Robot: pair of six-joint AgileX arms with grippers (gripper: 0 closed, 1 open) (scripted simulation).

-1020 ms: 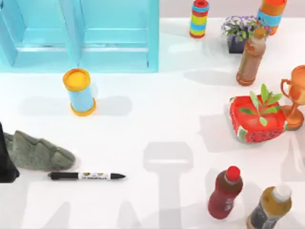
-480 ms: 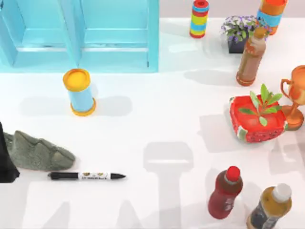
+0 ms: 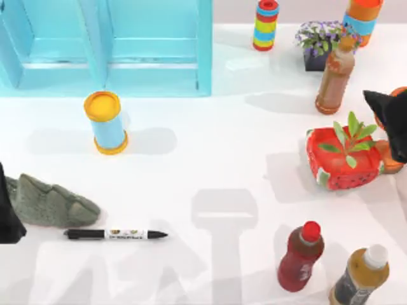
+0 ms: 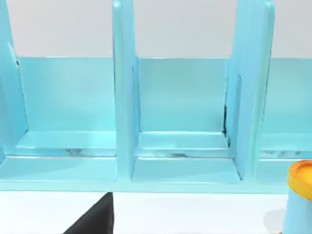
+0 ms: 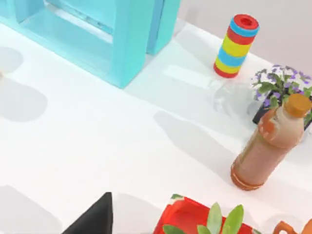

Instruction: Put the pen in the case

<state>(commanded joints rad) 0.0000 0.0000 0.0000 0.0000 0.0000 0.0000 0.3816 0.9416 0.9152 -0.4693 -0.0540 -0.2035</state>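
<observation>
The pen (image 3: 116, 234) is seen lying flat on the white table (image 3: 210, 159), just beside the left gripper (image 3: 9, 219) at the top view's left edge, with a grey rock (image 3: 49, 203) between them. The case (image 3: 108, 44) stands well beyond that gripper, its compartments open. The right gripper (image 3: 389, 121) is seen at the right edge, above a bronze trophy and beside a red planter (image 3: 343, 159). Whether either gripper's fingers are parted cannot be told.
</observation>
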